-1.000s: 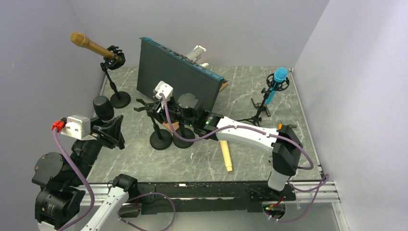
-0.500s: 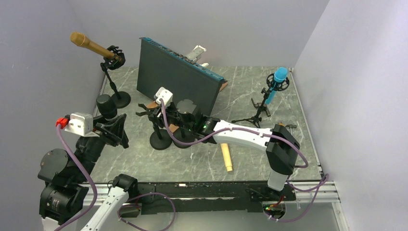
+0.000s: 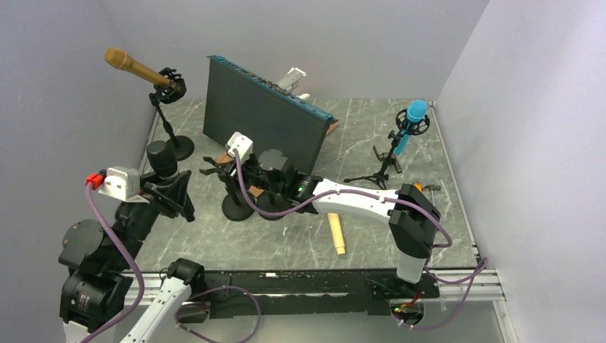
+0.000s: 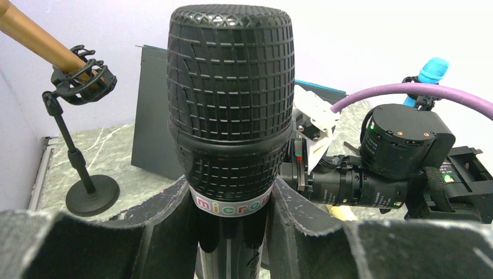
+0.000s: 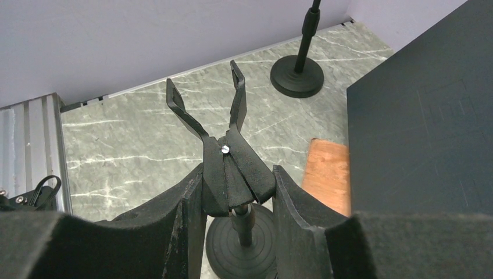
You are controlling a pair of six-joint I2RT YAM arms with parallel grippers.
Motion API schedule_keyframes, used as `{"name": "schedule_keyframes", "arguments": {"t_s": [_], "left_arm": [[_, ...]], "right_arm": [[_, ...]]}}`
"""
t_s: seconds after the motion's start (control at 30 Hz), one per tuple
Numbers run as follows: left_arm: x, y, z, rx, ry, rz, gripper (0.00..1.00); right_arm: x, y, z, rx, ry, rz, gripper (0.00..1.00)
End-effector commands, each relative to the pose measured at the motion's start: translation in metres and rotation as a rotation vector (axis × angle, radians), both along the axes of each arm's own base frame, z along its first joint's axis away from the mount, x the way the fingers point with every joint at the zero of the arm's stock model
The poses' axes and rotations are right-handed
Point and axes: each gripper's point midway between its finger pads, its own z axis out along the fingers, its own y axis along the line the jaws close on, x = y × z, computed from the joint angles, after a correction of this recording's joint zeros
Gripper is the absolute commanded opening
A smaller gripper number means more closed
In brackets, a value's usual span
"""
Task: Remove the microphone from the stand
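My left gripper [image 3: 169, 191] is shut on a black microphone [image 3: 159, 157] with a mesh head and a white lettered band [image 4: 230, 128], holding it upright at the table's left, clear of its stand. My right gripper [image 5: 238, 203] is shut on the empty black stand's clip [image 5: 229, 168], whose two prongs fork upward; in the top view the stand [image 3: 236, 204] sits mid-table on a round base. The two grippers are apart, the microphone left of the stand.
A gold microphone [image 3: 136, 68] on a round-base stand sits back left, a blue microphone [image 3: 413, 114] on a tripod back right. A dark upright panel [image 3: 264, 114] stands behind the centre stand. A wooden dowel [image 3: 335, 232] lies near the front, and a brown block [image 5: 325, 174] by the panel.
My left gripper has kept the black microphone almost in place. My right arm has lowered a little with the stand's clip still gripped.
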Motion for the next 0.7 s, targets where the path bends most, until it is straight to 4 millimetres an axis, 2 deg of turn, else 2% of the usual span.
{"name": "schedule_keyframes", "arguments": {"t_s": [0.0,0.33,0.67], "left_arm": [[-0.004,-0.001,0.011,-0.033,-0.033,-0.011,0.00],[-0.003,-0.003,0.004,-0.033,-0.003,-0.016,0.00],[-0.001,-0.008,0.002,-0.049,0.014,-0.038,0.00]], "right_arm": [[-0.014,-0.012,-0.071,-0.212,0.106,0.029,0.02],[-0.013,-0.030,-0.103,-0.351,0.078,-0.007,0.04],[-0.014,-0.050,-0.126,-0.506,0.067,-0.006,0.08]]}}
